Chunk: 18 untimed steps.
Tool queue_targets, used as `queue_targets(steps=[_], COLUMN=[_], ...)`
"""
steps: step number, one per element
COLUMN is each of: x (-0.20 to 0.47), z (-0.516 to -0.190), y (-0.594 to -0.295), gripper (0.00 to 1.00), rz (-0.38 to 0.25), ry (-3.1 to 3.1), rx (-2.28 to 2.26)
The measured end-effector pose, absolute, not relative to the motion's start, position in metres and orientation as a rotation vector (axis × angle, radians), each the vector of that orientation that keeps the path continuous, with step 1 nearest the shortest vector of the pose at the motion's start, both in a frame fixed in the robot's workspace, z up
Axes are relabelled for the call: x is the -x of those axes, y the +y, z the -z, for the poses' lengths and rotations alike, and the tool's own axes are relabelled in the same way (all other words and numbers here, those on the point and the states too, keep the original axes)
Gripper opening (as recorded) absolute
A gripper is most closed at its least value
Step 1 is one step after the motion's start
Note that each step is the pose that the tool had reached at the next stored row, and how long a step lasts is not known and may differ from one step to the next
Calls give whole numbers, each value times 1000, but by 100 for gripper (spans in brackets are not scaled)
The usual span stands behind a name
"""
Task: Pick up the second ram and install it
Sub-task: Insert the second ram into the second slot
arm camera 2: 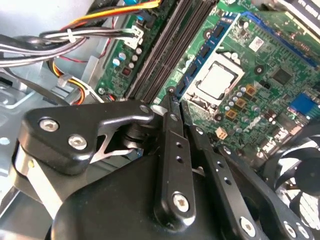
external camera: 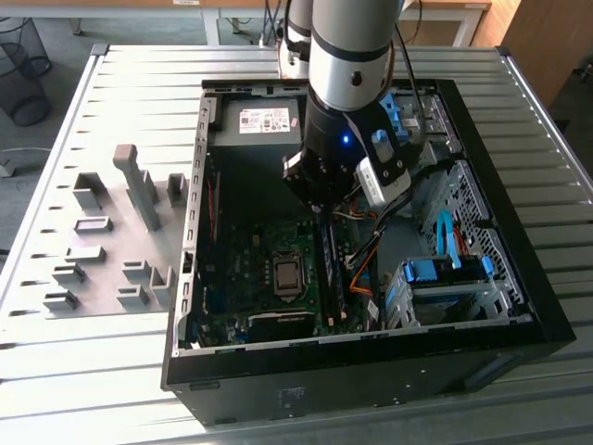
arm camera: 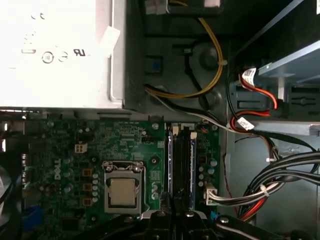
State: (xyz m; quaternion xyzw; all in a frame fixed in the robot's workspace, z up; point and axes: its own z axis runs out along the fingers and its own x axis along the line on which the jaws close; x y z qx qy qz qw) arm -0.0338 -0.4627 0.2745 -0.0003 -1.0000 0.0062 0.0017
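Note:
My gripper [arm camera 2: 173, 100] is inside the open computer case [external camera: 185, 278], low over the motherboard [arm camera: 65, 160]. Its two black fingers [arm camera 2: 170, 150] are shut on the end of a blue memory stick. The tips hover at one end of the memory slots [arm camera 2: 165, 45], beside the processor socket [arm camera 2: 216, 80]. In the first wrist view, one long thin stick stands edge-up in those slots and another is held over them. The one in line with my gripper [arm camera: 173, 214] has a blue edge and looks like the second ram [arm camera: 170, 165]. In the exterior view my gripper [external camera: 324, 215] sits above the dark slots [external camera: 329, 278].
Bundled cables [arm camera: 270, 185] run beside the slots toward the drive cage [external camera: 445, 278]. The silver power supply [arm camera: 55, 50] fills one end of the case. A grey fixture plate with blocks [external camera: 111, 241] lies on the table at the exterior view's left.

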Motion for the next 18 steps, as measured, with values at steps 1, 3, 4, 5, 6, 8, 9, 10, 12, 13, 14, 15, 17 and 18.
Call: queue_targets(steps=[1, 3, 4, 5, 6, 8, 9, 10, 12, 13, 14, 15, 17, 18], x=[34, 34, 34, 34, 34, 34, 34, 34, 33, 33, 33, 33, 33, 33], z=[-273, -270, -268, -267, -266, -266, -266, -265, -263, -262, -262, -261, -260, -259], y=[-463, -463, -463, -463, -463, -463, -463, -463, -463, -464, -467, -469, -470, -470], gripper=[13, 13, 13, 13, 13, 13, 13, 13, 13, 13, 13, 13, 13, 13], rz=[-20, -21, -21, -21, -21, -21, -21, -21, -20, -21, -21, -20, -20, -20], ry=[-3138, -3138, -3138, -3138, -3138, -3138, -3138, -3138, -3138, -3138, -3138, -3138, -3138, -3138], rx=[1, 1, 1, 1, 1, 1, 1, 1, 1, 1, 1, 1, 1, 2])
